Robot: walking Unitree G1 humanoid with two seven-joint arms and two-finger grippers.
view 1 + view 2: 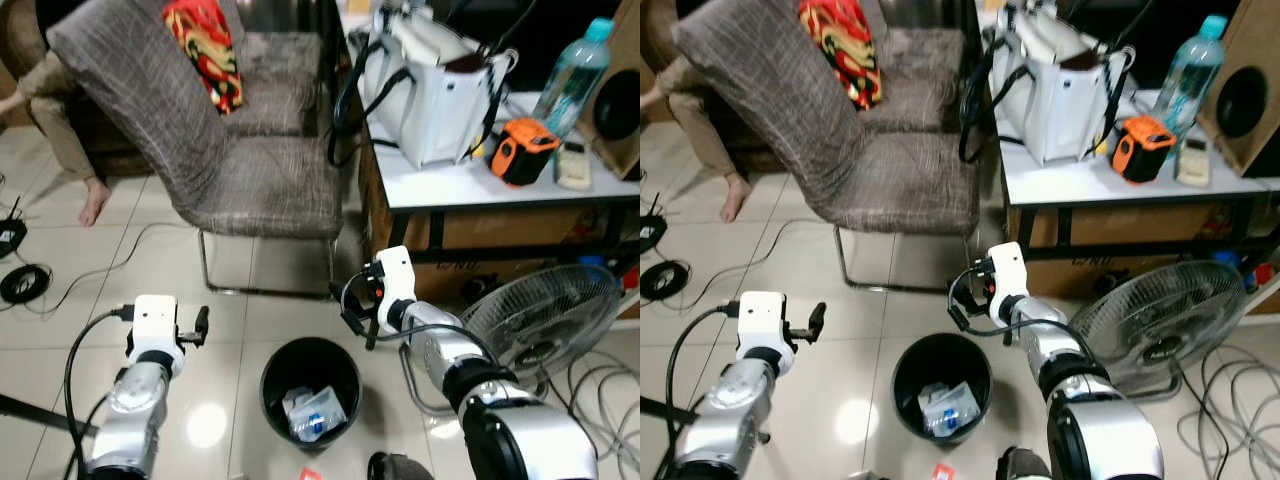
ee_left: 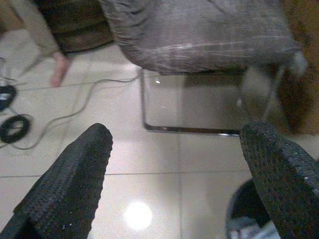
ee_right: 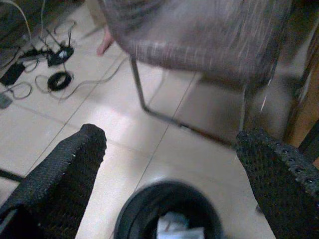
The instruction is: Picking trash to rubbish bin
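A black rubbish bin [image 1: 310, 390] stands on the tiled floor between my arms, with white and blue trash [image 1: 312, 412] lying inside it. A small red scrap [image 1: 310, 473] lies on the floor just in front of the bin. My left gripper [image 1: 201, 325] hovers to the left of the bin, open and holding nothing. My right gripper [image 1: 358, 312] hangs above the bin's right rim, also open and holding nothing. The right wrist view looks down past its fingers [image 3: 65, 174] at the bin [image 3: 169, 211]. The left wrist view catches the bin's edge [image 2: 244, 219].
A grey-covered chair [image 1: 250, 170] stands just beyond the bin. A table [image 1: 480, 192] with a white bag, a bottle and an orange tool is at the right, and a floor fan [image 1: 540, 320] with loose cables sits below it. A person's foot [image 1: 95, 205] and coiled cables [image 1: 25, 282] are at the left.
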